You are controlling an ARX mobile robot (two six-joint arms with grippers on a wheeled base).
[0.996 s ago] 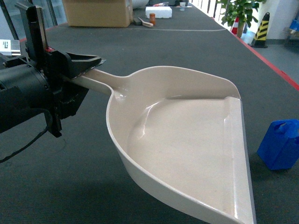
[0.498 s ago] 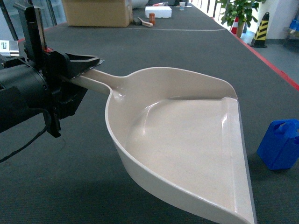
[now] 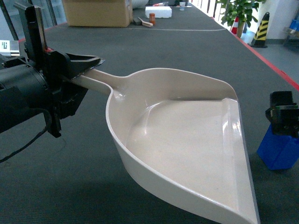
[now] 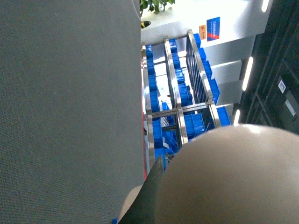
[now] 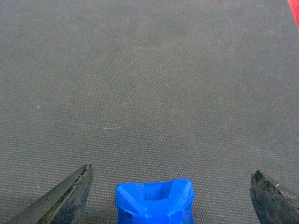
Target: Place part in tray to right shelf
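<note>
The part [image 5: 154, 201] sits between the spread right claw [image 5: 170, 196]; the left claw [image 3: 84, 65] pinches the tray [image 3: 187, 140] handle.

A dark grey table top [image 3: 187, 51] carries everything here except the held tray. The small blue part [image 3: 279, 149] stands directly on it, just right of the tray's wide lip. Far beyond the part, at the top of the head view, a cardboard box [image 3: 98, 11], a white foam block [image 3: 158, 11] and a small orange object [image 3: 152, 18] rest on the same table top. A red line [image 3: 271, 63] borders the table top behind the part.
</note>
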